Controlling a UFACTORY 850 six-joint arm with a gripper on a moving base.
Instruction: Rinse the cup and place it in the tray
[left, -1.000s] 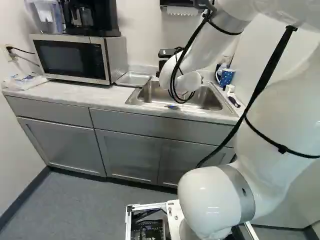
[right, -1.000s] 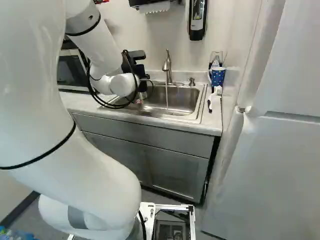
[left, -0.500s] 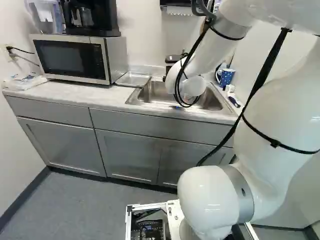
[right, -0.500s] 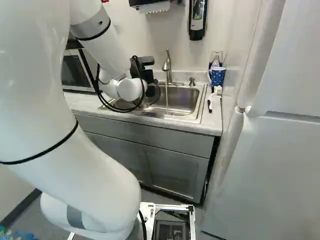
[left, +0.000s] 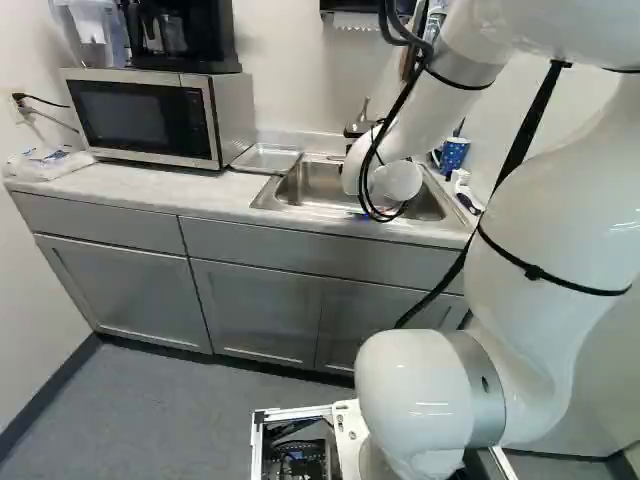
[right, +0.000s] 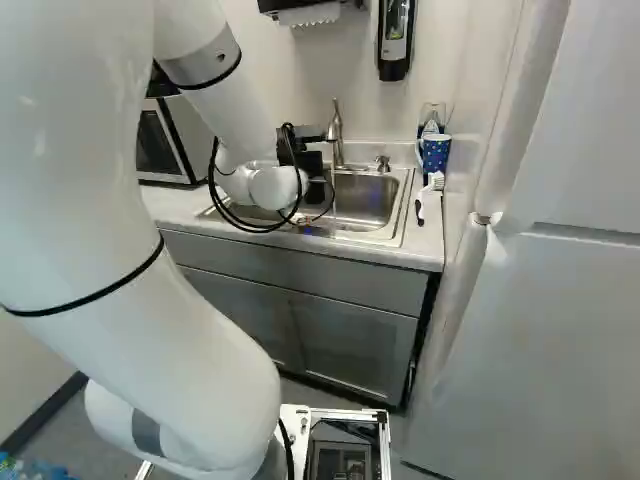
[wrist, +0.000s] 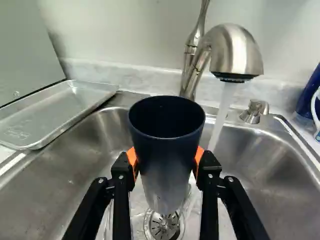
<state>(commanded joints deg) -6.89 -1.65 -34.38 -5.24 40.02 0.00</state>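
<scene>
The white arm (left: 555, 230) rose closest to the views, above the metal frame (right: 348, 414) of the base, and its forearm reached out over the grey cabinets (left: 255, 300) to the sink (right: 365, 200). At its end the black pincer (right: 311, 162) was clamped on the cup (wrist: 166, 145), one orange pad (wrist: 132, 157) pressing on either side. The cup was held roughly upright in the sink basin, its open mouth up, dark at the rim and paler toward the foot, with the drain strainer (wrist: 164, 226) showing below it. Water (wrist: 222, 117) ran from the spout of the faucet (wrist: 235, 50) and came down just beside the cup, on the side toward the mug; water also lay around the strainer.

On the counter (left: 150, 190), the metal tray (left: 266, 157) lay flat between the sink and the microwave (left: 150, 118), with nothing on it. At the sink's other side lay a white brush (right: 428, 195), and past it a blue dotted mug (right: 435, 155) stood near the wall. A small pump (wrist: 254, 111) rose from the sink's back rim near the faucet. A black coffee maker (left: 183, 38) stood on the microwave, and a dark soap dispenser (right: 395, 40) hung on the back wall.
</scene>
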